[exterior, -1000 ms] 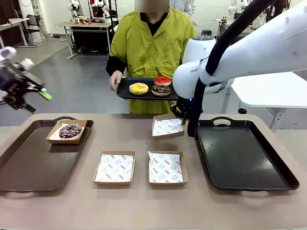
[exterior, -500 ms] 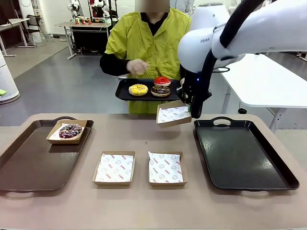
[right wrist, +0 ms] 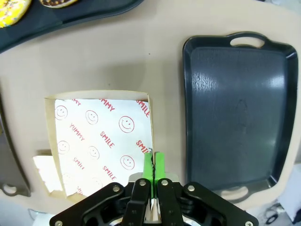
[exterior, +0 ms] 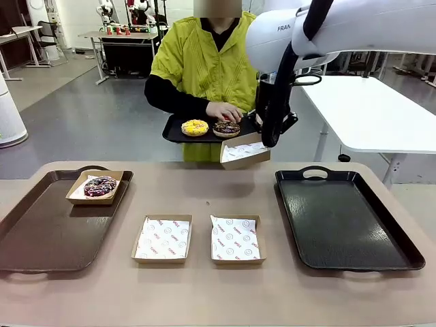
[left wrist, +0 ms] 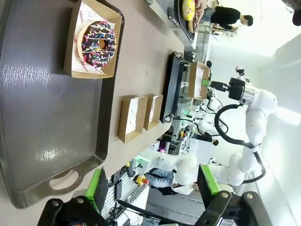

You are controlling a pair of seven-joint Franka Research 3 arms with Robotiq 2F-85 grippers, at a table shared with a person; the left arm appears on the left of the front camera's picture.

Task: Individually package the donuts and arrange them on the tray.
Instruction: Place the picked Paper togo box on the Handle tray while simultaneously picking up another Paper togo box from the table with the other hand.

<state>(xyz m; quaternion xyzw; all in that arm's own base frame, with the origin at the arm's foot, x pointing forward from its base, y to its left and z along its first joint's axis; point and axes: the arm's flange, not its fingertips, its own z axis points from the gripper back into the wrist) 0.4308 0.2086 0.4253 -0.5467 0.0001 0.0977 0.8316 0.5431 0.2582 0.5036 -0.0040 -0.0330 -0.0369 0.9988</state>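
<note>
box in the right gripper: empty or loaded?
Empty. The box pinched by the right gripper has a bare printed paper liner inside, nothing on it.

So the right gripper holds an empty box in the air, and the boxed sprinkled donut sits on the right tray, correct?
Not quite: the front view shows the sprinkled donut on the left tray. The right gripper does hold an empty box up.

I'm looking at a tan tabletop [exterior: 204, 300] that is carrying a dark brown tray [exterior: 41, 238] at its left end and a black tray [exterior: 340, 225] at its right. Between them, two paper-lined cardboard boxes [exterior: 162, 238] [exterior: 235, 239] are sitting side by side, slightly apart.
</note>
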